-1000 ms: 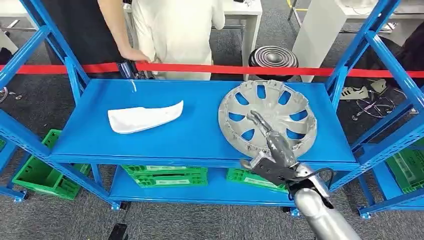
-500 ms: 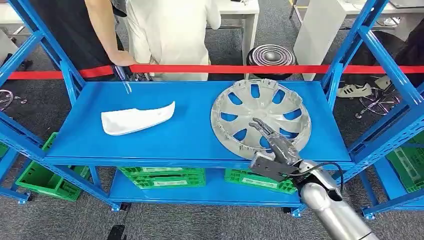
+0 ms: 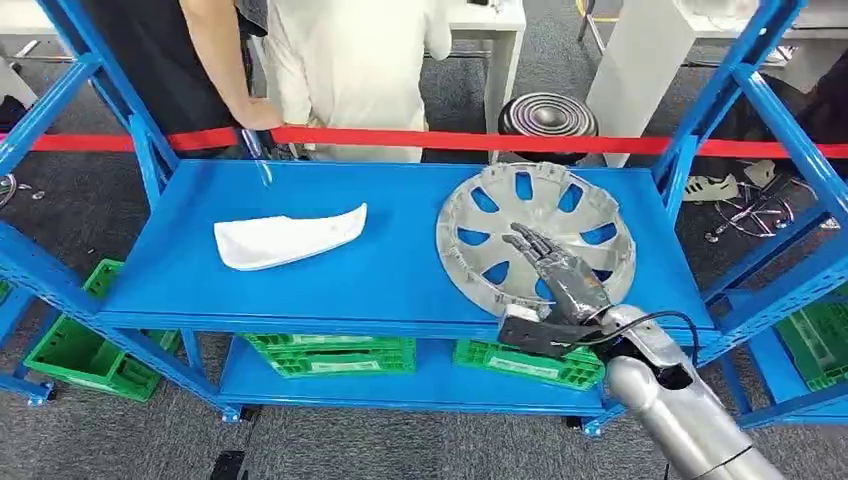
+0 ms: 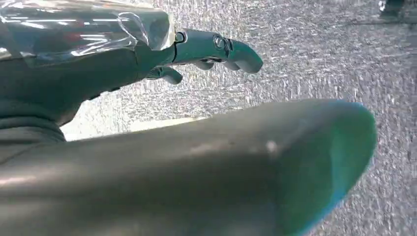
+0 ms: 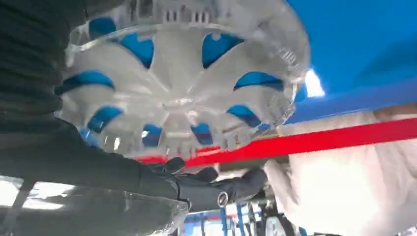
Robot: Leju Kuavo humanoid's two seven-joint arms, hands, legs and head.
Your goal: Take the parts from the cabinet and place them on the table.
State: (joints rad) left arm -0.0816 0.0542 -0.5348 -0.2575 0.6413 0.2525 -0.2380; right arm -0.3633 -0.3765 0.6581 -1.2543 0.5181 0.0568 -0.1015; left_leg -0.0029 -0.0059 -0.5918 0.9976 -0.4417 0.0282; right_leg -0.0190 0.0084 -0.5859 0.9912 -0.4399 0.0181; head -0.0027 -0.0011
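Blue shelf [image 3: 330, 270] holds a hubcap [image 3: 500, 215] near its front edge, with a white part [image 3: 285, 236] well apart. We see our right hand [image 3: 560, 275] over the hubcap, fingers spread, gripping nothing. Left hand [image 4: 147, 73] hangs, fingers loosely apart. Risk: a shallow rim grip tips the hubcap off the shelf.

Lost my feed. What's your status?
Right hand open over hubcap, not gripping. Left hand open, down by floor. White part untouched on shelf.
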